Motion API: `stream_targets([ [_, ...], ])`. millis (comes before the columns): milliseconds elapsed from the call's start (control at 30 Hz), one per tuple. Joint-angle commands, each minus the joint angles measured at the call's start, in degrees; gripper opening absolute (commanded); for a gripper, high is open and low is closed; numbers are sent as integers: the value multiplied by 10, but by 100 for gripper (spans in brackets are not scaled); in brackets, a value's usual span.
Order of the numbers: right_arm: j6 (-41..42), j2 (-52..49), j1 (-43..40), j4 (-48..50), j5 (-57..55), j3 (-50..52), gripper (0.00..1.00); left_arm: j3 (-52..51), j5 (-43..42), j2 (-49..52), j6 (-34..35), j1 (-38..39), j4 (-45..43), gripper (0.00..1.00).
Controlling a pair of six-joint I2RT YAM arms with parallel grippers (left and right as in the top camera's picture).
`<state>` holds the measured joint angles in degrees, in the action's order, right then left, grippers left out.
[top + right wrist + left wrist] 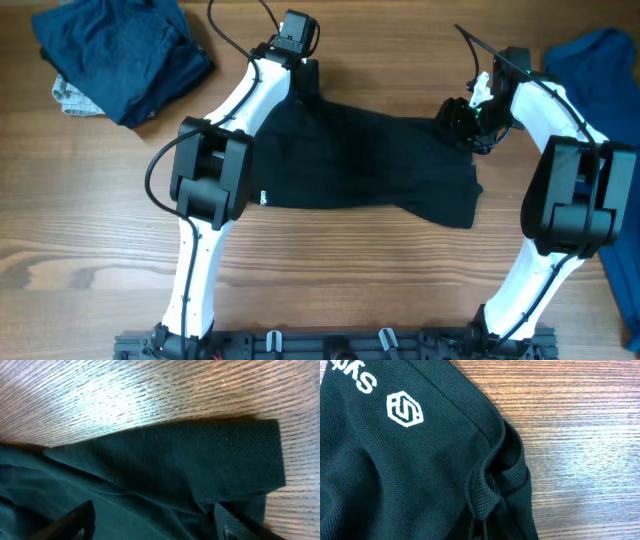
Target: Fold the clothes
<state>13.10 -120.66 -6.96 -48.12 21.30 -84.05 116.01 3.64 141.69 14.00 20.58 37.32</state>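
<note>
Black shirt [370,160] lies spread mid-table, a navy heap [120,50] at ten o'clock. Right gripper [156,524] straddles a sleeve, fingers wide apart. Left gripper [300,75] sits on the shirt's twelve-o'clock edge; I cannot tell its grip.

The black shirt [420,470] carries a white hexagon logo [405,408] with an S-like shape inside. Beside it, white lettering [357,377] is cut off and cannot be read fully.
</note>
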Motion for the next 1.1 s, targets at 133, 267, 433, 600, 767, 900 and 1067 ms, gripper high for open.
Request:
stream_targets([
  [133, 17, -22, 0, 14, -2, 4, 44, 3, 10, 6, -3, 2, 9, 4],
  [267, 34, -22, 0, 20, -2, 4, 22, 3, 10, 6, -3, 2, 10, 4],
  [433, 36, -22, -1, 27, -3, 3, 4, 3, 10, 6, -4, 2, 10, 4],
  [600, 36, -16, -11, 14, -9, -23, 4, 3, 10, -14, -43, 2, 28, 4],
  [767, 36, 6, -33, 9, -9, -38, 4, 3, 14, -49, -48, 1, 30, 4],
  [900, 34, 6, -39, -4, -9, -38, 4, 3, 14, -64, -48, 0, 28, 4],
  [1067, 34, 6, -39, -7, -9, -38, 4, 3, 14, -90, -48, 0, 37, 4],
])
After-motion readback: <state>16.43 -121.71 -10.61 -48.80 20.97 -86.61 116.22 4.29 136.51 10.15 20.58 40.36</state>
